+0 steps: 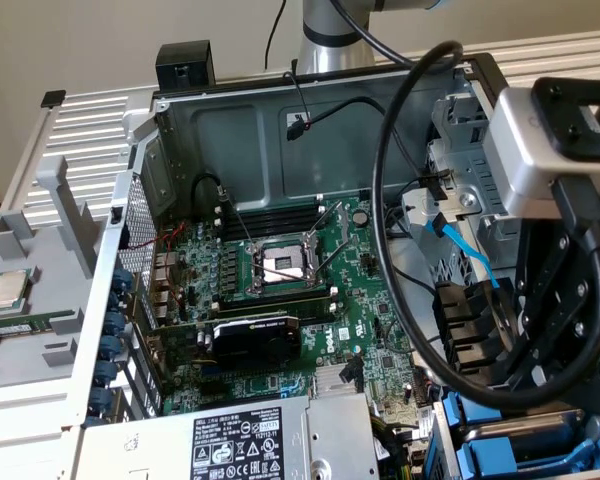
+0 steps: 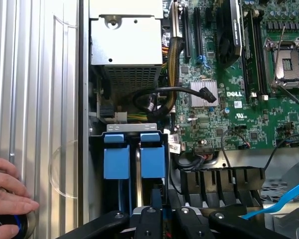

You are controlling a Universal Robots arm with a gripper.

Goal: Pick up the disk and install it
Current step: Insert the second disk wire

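Item 1. My gripper [image 2: 157,198]: its black linkage hangs over the drive bay [image 2: 97,164] in the corner of the computer case [image 1: 240,130]. Whether it is spread or pressed together, I cannot tell.

Item 2. Disk [image 2: 153,155]: stands in the drive bay in its blue carrier, directly under my gripper. A second blue carrier [image 2: 115,157] sits just beside it, on the side farther from the motherboard. Whether I am touching the disk is hidden. The blue carriers also appear at the lower right of the exterior view.

Item 3. Motherboard [image 1: 280,290]: green, at the middle of the exterior view. It carries an open processor socket [image 1: 280,265] and, below that, a black graphics card [image 1: 255,340].

Item 4. Power supply [image 1: 250,440]: a silver box with a warning label, at the bottom centre of the exterior view.

Item 5. Processor chip [image 1: 8,290]: small and silver, lying outside the case at the exterior view's left.

Item 6. Cables: a thick black loop [image 1: 390,250] hangs at the exterior view's right, with a blue flat cable [image 1: 470,250] beside it.

Item 7. A person's hand [image 2: 7,191]: rests on the ribbed metal surface outside the case, against a dark round object [image 2: 5,226].
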